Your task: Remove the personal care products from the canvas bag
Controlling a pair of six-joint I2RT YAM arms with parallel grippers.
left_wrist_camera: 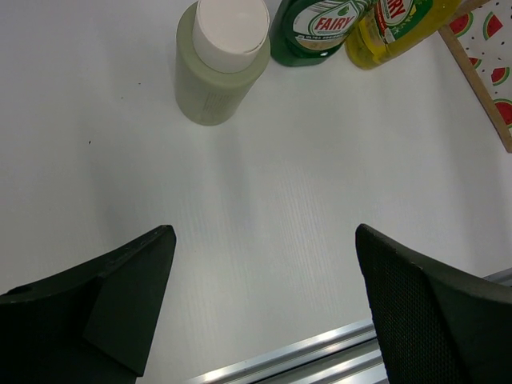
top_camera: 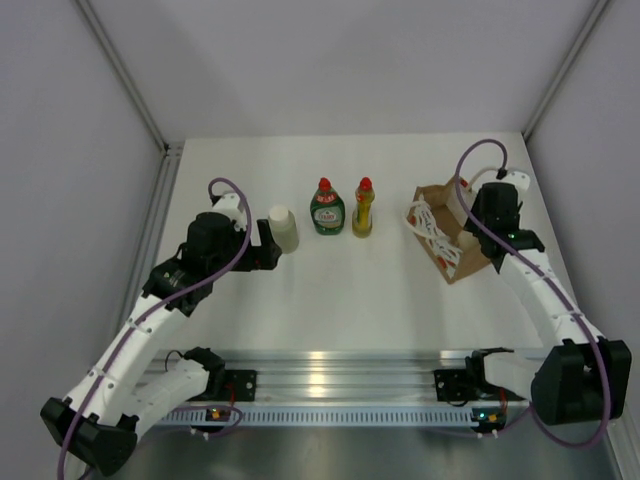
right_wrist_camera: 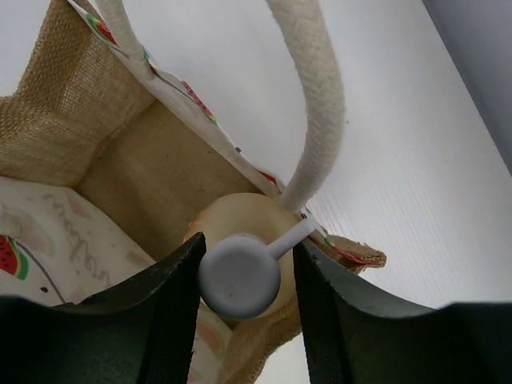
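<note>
Top view first: three of the personal care products stand in a row on the table (top_camera: 330,300), towards the far side. From left to right we've got the cream cylinder (top_camera: 283,228), the green bottle (top_camera: 326,208) and the slim yellow bottle (top_camera: 363,208). The last two have red caps and stand just beside each other. The left gripper (top_camera: 270,240) sits right next to the cream cylinder on its left. The canvas bag (top_camera: 448,232) is off to the right, well apart from the row. Its white rope handles (top_camera: 430,235) spill over its left side, and the right gripper (top_camera: 492,215) is down at its right edge.

Left wrist view: the left gripper (left_wrist_camera: 264,232) is wide open, with only bare table between its fingers (left_wrist_camera: 120,296). Beyond it we see the cream cylinder (left_wrist_camera: 220,64) with its white lid, then the green bottle (left_wrist_camera: 316,28) and the yellow one (left_wrist_camera: 400,28). A corner of the bag (left_wrist_camera: 484,56) with a watermelon print pokes in at the far right.

Right wrist view: we're looking down into the bag (right_wrist_camera: 136,160), and the peach pump bottle (right_wrist_camera: 240,220) stands inside it against the wall. The right gripper (right_wrist_camera: 248,244) has closed in narrow around it, one finger hugging each side just under the white pump head (right_wrist_camera: 238,276), so it looks gripped. One rope handle (right_wrist_camera: 308,96) arches over just behind the bottle.
</note>
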